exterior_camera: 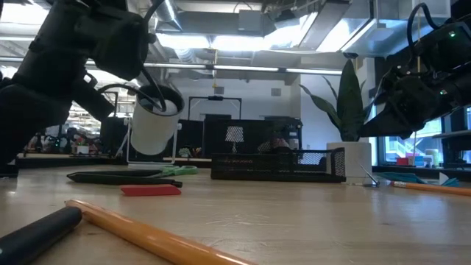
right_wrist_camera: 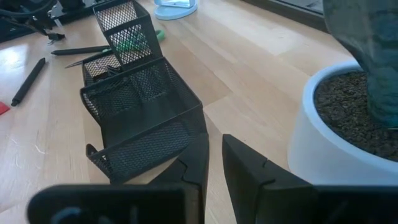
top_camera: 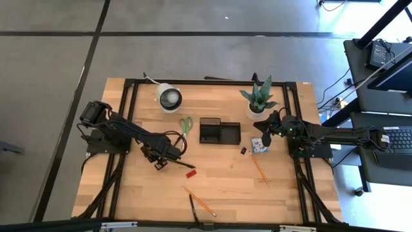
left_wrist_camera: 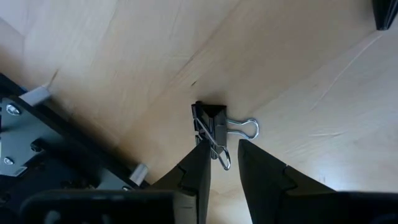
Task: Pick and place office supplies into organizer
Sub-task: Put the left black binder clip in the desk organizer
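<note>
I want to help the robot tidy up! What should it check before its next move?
1. Left gripper at the binder clip: ok, fingers straddle one wire handle.
2. Clip firmly pinched: not yet.
3. Clip lifted off the table: not ok.
4. Mesh organizer has room: ok.
5. Right gripper out of the way: ok, beside the plant pot.

Left arm reaches right across the table, its left gripper [top_camera: 159,161] low, fingers [left_wrist_camera: 198,171] narrowly parted. Right gripper [top_camera: 266,138] hangs raised at far right, nearly closed.
</note>
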You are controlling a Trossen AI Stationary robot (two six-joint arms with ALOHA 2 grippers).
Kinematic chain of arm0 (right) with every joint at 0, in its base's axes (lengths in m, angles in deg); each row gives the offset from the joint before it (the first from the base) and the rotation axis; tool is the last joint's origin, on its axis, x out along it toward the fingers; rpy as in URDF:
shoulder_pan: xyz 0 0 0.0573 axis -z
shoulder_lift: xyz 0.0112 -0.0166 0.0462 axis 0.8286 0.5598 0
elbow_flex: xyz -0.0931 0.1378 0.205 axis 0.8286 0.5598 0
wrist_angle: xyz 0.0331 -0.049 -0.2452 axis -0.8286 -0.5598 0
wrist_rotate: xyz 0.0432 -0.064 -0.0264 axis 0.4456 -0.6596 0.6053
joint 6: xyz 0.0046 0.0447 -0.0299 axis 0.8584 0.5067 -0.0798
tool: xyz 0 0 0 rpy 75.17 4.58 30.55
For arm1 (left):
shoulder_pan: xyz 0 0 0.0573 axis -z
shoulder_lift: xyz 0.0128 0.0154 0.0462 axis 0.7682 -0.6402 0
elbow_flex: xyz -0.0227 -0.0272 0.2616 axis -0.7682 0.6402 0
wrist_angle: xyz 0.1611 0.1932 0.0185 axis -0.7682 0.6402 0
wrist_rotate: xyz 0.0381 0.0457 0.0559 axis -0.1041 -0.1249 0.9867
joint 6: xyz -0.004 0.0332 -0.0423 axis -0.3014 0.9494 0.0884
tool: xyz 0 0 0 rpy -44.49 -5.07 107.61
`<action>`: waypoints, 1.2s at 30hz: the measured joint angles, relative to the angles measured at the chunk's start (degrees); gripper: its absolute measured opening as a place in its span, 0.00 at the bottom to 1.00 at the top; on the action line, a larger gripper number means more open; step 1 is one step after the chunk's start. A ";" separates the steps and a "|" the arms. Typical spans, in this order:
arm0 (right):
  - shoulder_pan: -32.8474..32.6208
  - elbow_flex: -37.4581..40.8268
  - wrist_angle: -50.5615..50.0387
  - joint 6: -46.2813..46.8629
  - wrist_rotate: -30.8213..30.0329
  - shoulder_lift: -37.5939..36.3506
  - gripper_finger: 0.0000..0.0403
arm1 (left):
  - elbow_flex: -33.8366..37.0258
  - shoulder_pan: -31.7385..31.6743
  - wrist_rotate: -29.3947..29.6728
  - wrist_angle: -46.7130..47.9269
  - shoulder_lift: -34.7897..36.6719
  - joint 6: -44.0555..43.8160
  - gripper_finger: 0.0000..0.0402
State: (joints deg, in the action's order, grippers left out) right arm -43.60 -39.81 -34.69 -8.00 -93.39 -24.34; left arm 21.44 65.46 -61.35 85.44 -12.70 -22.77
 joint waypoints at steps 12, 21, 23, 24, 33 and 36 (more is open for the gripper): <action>0.00 0.00 -0.04 -0.07 0.00 0.00 0.13 | 0.01 0.00 -0.38 0.15 0.00 -0.05 0.05; 0.00 0.00 -0.07 -0.07 -0.02 0.02 0.13 | -0.20 0.00 -1.48 0.48 0.04 3.36 0.01; 0.00 0.00 -0.07 -0.07 -0.01 0.00 0.13 | -1.25 -0.04 -1.54 0.71 0.04 5.30 0.01; 0.00 0.00 -0.07 -0.07 -0.01 0.00 0.13 | -2.09 -0.04 -1.39 1.05 0.04 6.00 0.01; 0.00 0.00 -0.07 -0.07 -0.01 0.00 0.13 | -13.39 -0.02 8.12 4.91 0.17 16.52 0.01; 0.00 0.00 -0.07 -0.13 0.00 0.01 0.13 | -16.73 -0.02 14.53 1.81 0.31 23.62 0.01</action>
State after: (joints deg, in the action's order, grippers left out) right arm -43.60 -39.81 -34.76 -8.12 -93.39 -24.34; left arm 4.71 65.44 -46.82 87.25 -12.39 0.86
